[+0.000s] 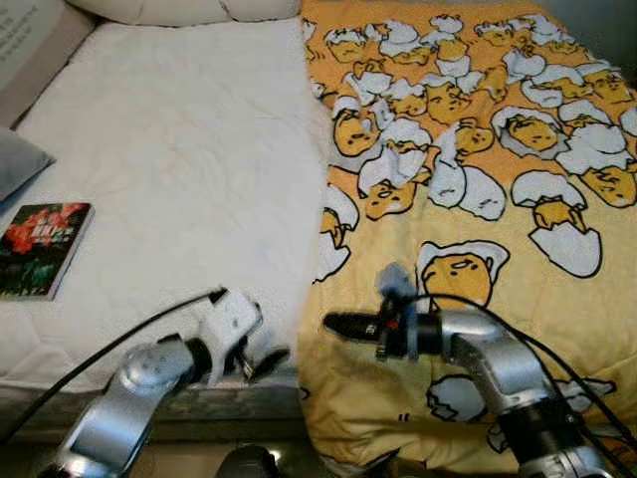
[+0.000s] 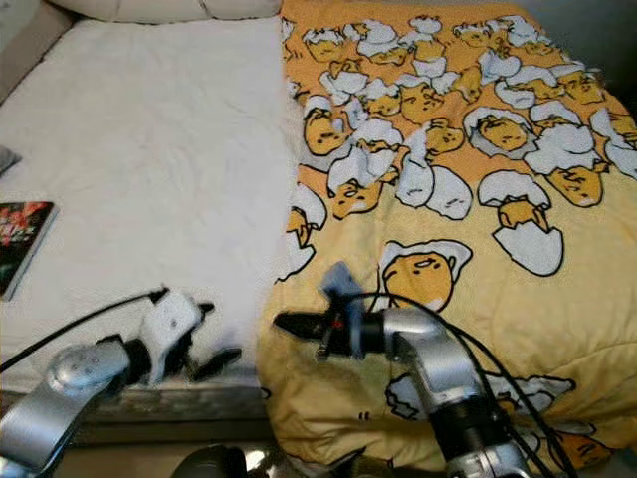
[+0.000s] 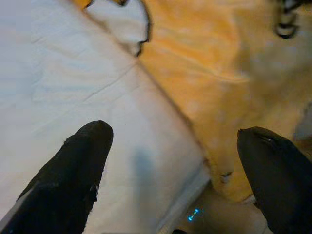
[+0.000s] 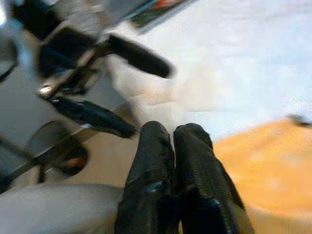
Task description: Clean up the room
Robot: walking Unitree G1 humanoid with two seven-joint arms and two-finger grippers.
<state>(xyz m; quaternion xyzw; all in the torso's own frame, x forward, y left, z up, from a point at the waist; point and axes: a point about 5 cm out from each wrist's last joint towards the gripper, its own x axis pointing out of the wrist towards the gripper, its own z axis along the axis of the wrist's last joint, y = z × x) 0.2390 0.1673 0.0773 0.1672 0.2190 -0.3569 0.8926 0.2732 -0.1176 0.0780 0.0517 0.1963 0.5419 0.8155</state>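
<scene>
A yellow blanket [image 1: 478, 149] printed with egg characters covers the right half of the bed, and its left edge lies over the white mattress [image 1: 179, 149]. My right gripper [image 1: 333, 324] is shut with nothing between its fingers [image 4: 156, 141]. It points left, just above the blanket's left edge near the bed's front. My left gripper [image 1: 254, 344] is open over the front edge of the mattress, a little left of the blanket's edge, with its fingers [image 3: 90, 146] spread wide. A book [image 1: 42, 247] with a dark red cover lies flat on the mattress at the far left.
A white pillow [image 1: 179, 8] lies along the head of the bed. A grey cushion corner [image 1: 15, 164] pokes in from the left, above the book. The grey bed frame [image 1: 199, 403] runs along the front, right under my arms.
</scene>
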